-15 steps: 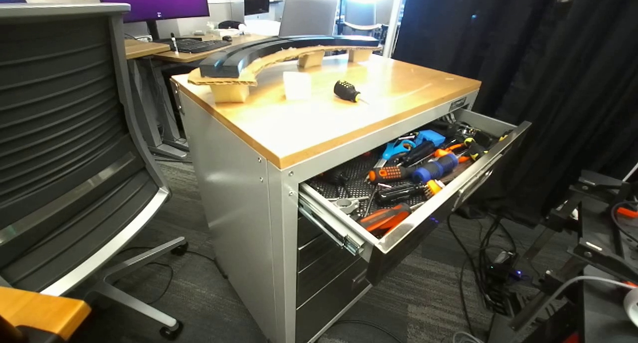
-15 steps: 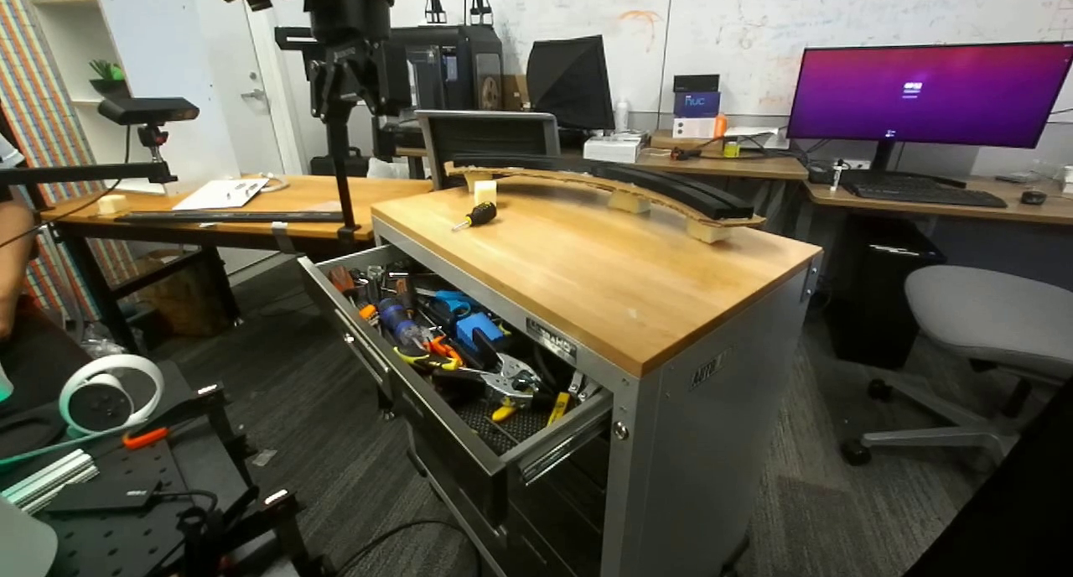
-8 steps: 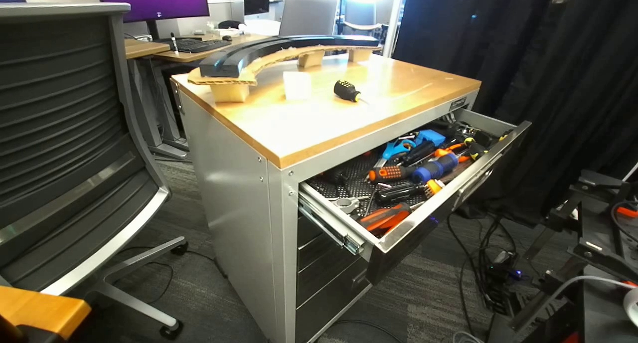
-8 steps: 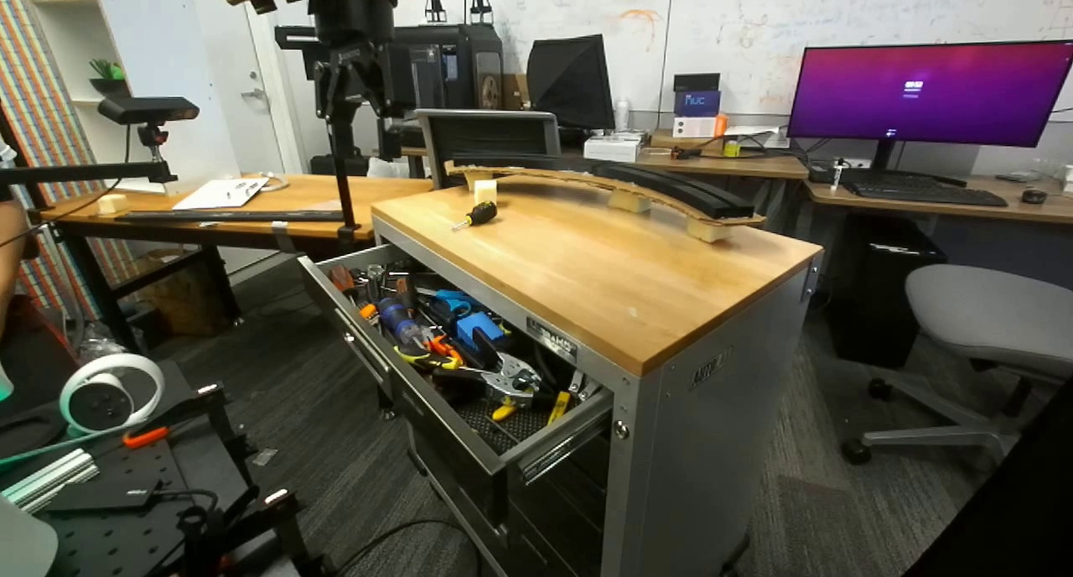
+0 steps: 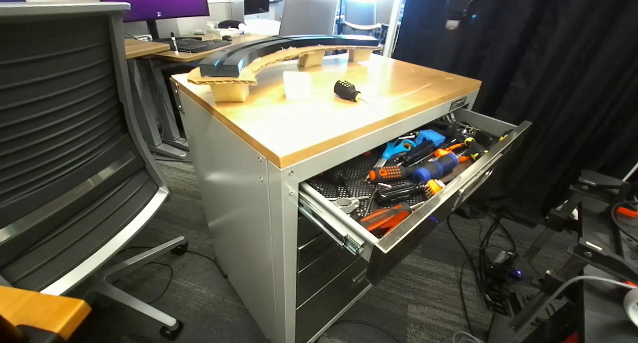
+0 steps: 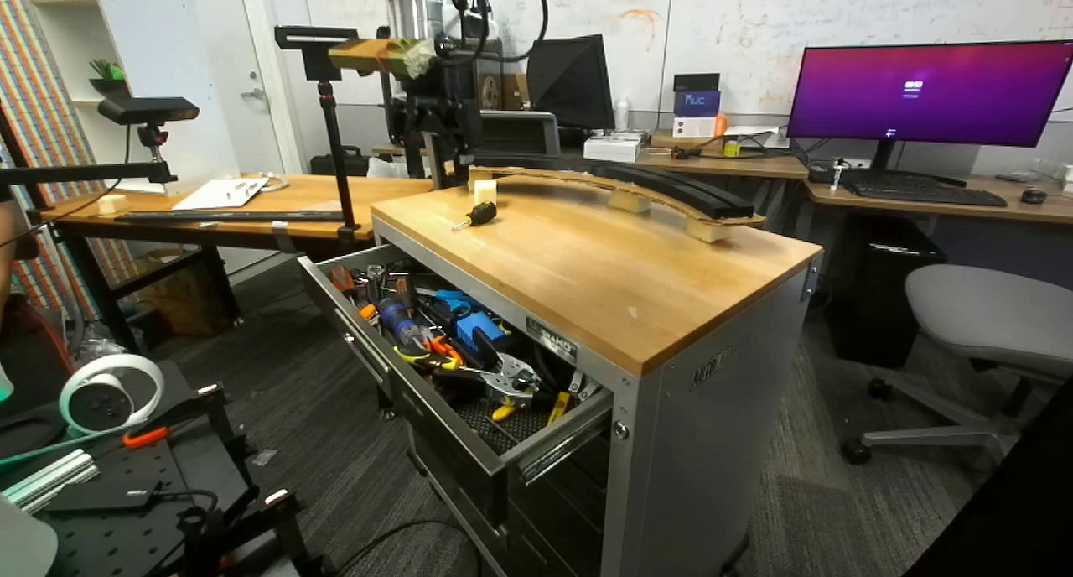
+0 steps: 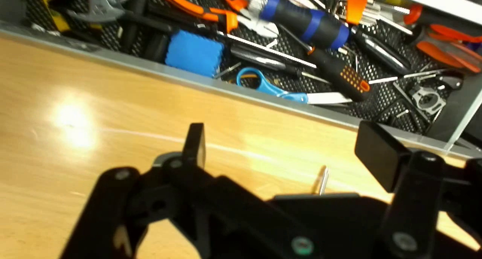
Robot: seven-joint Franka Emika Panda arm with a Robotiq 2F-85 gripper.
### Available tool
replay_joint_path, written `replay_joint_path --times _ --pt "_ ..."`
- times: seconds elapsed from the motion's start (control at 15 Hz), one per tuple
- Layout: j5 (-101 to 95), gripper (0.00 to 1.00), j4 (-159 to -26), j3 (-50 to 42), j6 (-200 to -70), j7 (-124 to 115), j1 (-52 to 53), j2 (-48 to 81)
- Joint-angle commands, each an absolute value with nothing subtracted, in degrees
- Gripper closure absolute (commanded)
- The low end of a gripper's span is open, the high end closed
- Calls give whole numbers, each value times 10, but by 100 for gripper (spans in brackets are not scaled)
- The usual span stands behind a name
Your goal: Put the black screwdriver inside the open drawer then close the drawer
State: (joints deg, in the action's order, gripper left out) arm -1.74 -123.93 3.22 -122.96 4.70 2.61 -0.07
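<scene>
Only the wrist view, fingers (image 7: 380,155) wide apart, mostly hides the black screwdriver (image 5: 347,90).

Reading "NUC" in pale letters on the small dark-blue box (image 6: 697,104) in an exterior view. Getting an apparent "AUTO" off the small label (image 6: 711,367) on the side of the grey metal cabinet (image 6: 712,451), losing the rest to blur. Making out only smeared capitals on its silver rectangular nameplate (image 6: 552,338). Failing on the tiny white text on the wide purple-screened monitor (image 6: 930,99) and the faint marker writing on the big whiteboard (image 6: 742,49).
</scene>
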Motion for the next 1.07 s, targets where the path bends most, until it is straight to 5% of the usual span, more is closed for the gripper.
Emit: replay_joint_path --times 0.0,0.4,0.87,0.93,1.0 --pt "7 0 -1155 37 -1303 67 32 109" --pt "30 0 -1082 58 -1434 85 22 238" --pt "123 0 -1039 107 -1434 132 0 277" --pt "115 25 -1041 102 -1446 126 5 276" --pt "107 25 -1044 97 -1454 121 9 275"
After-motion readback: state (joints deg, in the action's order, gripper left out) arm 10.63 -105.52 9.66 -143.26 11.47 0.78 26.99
